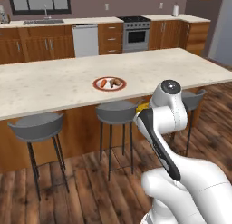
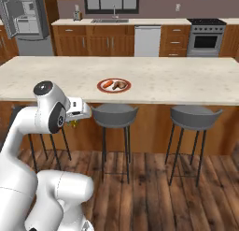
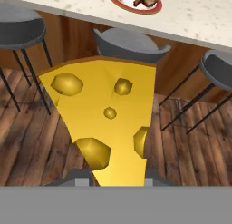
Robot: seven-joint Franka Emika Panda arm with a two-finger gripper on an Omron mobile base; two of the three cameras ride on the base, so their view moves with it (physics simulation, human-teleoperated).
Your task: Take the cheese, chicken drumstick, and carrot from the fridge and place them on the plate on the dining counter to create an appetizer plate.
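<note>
Cheese [image 3: 102, 123] fills the near field of the hand view, a yellow wedge with holes, narrow end down between the finger tips; the claw [image 3: 118, 180] is closed narrow on it and carries it. From the right base view the claw [image 2: 77, 114] sits low beside the arm's elbow, below the table edge and over the wood floor; a sliver of yellow shows beneath it; in the left base view a bit of yellow peeks past the arm, cheese [image 1: 143, 108].

Plate [image 1: 109, 84], white with a red rim, lies on the dining table [image 1: 54, 85] toward its near edge; on it already are the carrot [image 1: 103, 83] to the left and the chicken drumstick [image 1: 116, 83] to the right, close together; so two of three foods look placed, cheese last.

Grey stools [image 2: 115, 114] stand under the table edge between the arm and the plate; the fridge [image 2: 25, 19] stands far back left with its door open.

Step in hand, as I judge it: drive up to the table with the cheese held as it is, then set it on the plate. To do it well: once there, raise first, clear of the stool backs and the stone lip, then reach forward; aim for the bare front part of the plate so the wedge does not knock the carrot or drumstick off; lower until it nearly touches before letting go, since a wedge dropped on its point could tip and roll off the rim.
</note>
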